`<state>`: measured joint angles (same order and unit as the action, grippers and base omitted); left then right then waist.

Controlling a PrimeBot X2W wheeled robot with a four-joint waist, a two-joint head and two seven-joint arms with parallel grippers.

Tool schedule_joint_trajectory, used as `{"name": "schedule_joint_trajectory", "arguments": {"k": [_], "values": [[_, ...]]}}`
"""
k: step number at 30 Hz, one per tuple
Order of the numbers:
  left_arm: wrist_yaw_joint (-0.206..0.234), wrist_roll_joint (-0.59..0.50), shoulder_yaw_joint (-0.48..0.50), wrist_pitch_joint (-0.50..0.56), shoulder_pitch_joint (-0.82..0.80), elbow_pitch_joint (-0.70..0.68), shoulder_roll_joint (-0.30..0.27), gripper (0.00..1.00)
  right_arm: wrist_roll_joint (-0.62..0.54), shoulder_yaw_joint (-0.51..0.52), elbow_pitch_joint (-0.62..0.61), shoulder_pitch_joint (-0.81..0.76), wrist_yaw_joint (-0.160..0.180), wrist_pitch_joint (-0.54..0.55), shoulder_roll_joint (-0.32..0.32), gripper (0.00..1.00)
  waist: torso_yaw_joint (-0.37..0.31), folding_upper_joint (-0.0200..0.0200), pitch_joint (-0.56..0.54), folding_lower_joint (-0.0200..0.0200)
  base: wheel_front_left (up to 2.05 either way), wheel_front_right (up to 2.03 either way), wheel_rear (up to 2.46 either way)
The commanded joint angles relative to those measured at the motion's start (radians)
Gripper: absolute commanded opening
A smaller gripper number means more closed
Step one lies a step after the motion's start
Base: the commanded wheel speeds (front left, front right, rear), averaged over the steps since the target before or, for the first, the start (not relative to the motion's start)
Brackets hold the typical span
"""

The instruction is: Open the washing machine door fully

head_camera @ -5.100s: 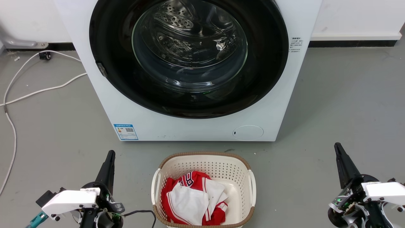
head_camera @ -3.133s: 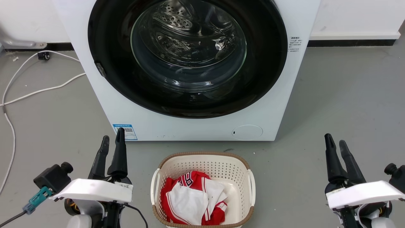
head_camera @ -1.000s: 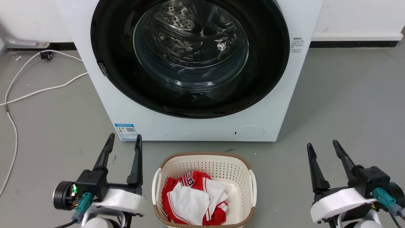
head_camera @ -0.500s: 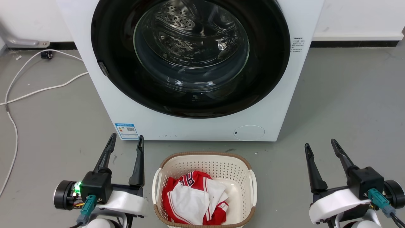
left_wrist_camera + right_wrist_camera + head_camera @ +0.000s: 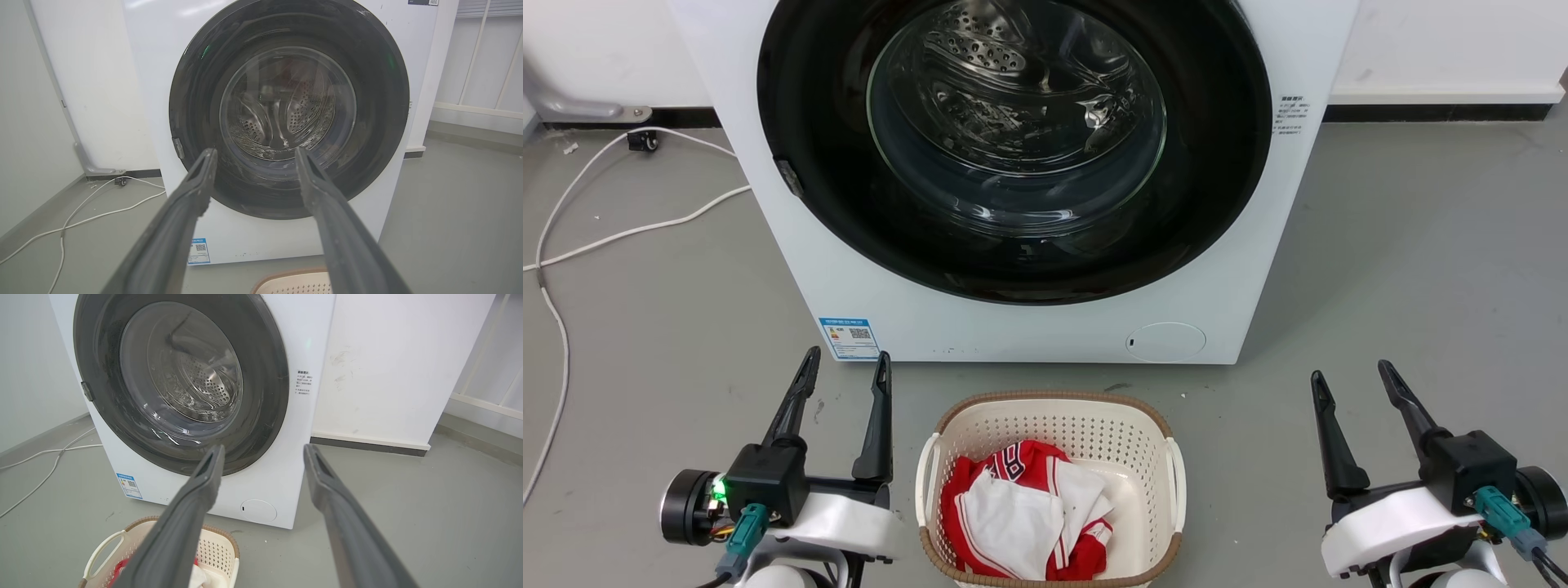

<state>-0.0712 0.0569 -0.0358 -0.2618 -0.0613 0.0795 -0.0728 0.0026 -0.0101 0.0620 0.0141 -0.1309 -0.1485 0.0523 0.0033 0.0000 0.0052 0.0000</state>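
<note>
The washing machine [image 5: 1013, 331] stands on the floor against the far wall, with its front facing the robot. The washing machine door [image 5: 1217, 163] is closed, its black frame flush with the white front. The steel drum shows through the glass. No part of the opening stroke is done, so the step in hand is the approach.

A laundry basket [image 5: 1049, 406] holding red and white clothes stands on the floor just in front of the machine, between the two arms.

The left gripper [image 5: 846, 359] hovers low over the near left of the floor. Its fingers are spread wide and hold nothing, well apart from the door. The right gripper [image 5: 1350, 374] hovers over the near right in the same condition: fingers parted, empty.

A small grey tab [image 5: 785, 177] sits on the left rim of the door frame. It is probably not the catch or pull point, and the hinge likely lies on the left. The next move calls for closing the right gripper and raising it to the right rim, hooking the edge, and swinging the door outward to the left. The arm must stay clear of the basket.
</note>
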Motion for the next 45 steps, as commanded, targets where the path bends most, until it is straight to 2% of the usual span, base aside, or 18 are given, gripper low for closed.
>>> {"name": "schedule_joint_trajectory", "arguments": {"k": [1, 3, 5, 6, 7, 12, 15, 23, 29, 32, 38, 45], "values": [[-0.005, -0.005, 0.002, -0.005, 0.011, 0.001, 0.004, 1.00, 0.004, 0.001, 0.001, -0.001, 0.000, -0.001, -0.004, 1.00, 0.000, 0.0000, 0.000, 0.0000, 0.00, 0.00, 0.00], [-0.006, -0.006, 0.004, -0.005, 0.010, 0.001, 0.004, 1.00, 0.008, 0.002, 0.003, -0.001, 0.000, 0.000, -0.004, 1.00, 0.000, 0.0000, 0.000, 0.0000, 0.00, 0.00, 0.00], [-0.007, -0.007, 0.005, -0.005, 0.011, 0.002, 0.005, 1.00, 0.017, 0.002, 0.005, 0.000, 0.000, 0.003, -0.004, 0.34, 0.000, 0.0000, 0.000, 0.0000, 0.00, 0.00, 0.00], [-0.009, -0.007, 0.007, -0.005, 0.011, 0.002, 0.006, 1.00, 0.020, 0.002, 0.006, 0.000, 0.000, 0.003, -0.004, 0.08, 0.000, 0.0000, 0.000, 0.0000, 0.00, 0.00, 0.00], [-0.009, -0.008, 0.007, -0.005, 0.011, 0.002, 0.007, 1.00, 0.022, 0.001, 0.007, 0.000, 0.000, 0.004, -0.004, 0.00, 0.000, 0.0000, 0.000, 0.0000, 0.00, 0.00, 0.00], [-0.013, -0.011, 0.011, -0.005, 0.010, 0.003, 0.009, 1.00, 0.049, -0.009, 0.013, 0.003, 0.000, 0.013, -0.004, 0.00, 0.000, 0.0000, 0.001, 0.0000, 0.00, 0.00, 0.00], [-0.015, -0.011, 0.013, -0.005, 0.008, 0.002, 0.011, 1.00, 0.157, -0.008, 0.020, 0.005, 0.000, 0.006, -0.004, 0.00, 0.000, 0.0000, 0.002, 0.0000, 0.00, 0.00, 0.00], [-0.013, -0.008, 0.020, -0.005, 0.003, -0.002, 0.015, 1.00, 0.836, -0.014, 0.067, 0.047, 0.000, -0.030, -0.003, 0.00, -0.002, 0.0000, 0.009, 0.0000, 0.00, 0.00, 0.00], [-0.007, -0.003, 0.026, -0.005, -0.014, -0.009, 0.018, 1.00, 1.362, 0.008, 0.105, 0.143, 0.000, -0.022, -0.003, 0.00, -0.006, 0.0000, 0.034, 0.0000, 0.00, 0.00, 0.00], [-0.006, 0.000, 0.029, -0.004, -0.030, -0.018, 0.019, 1.00, 1.553, 0.046, 0.146, 0.224, 0.000, 0.001, -0.003, 0.00, -0.010, 0.0000, 0.058, 0.0000, 0.00, 0.00, 0.00], [-0.002, 0.004, 0.033, -0.004, -0.066, -0.034, 0.020, 1.00, 1.733, 0.112, 0.300, 0.438, 0.000, 0.065, 0.031, 0.00, -0.018, 0.0000, 0.119, 0.0000, 0.00, 0.00, 0.00], [0.002, 0.001, 0.025, -0.004, -0.118, -0.048, 0.022, 1.00, 1.830, 0.090, 0.511, 0.705, 0.000, 0.148, 0.132, 0.00, -0.005, 0.0000, 0.184, 0.0000, 0.00, 0.00, 0.00]]}}
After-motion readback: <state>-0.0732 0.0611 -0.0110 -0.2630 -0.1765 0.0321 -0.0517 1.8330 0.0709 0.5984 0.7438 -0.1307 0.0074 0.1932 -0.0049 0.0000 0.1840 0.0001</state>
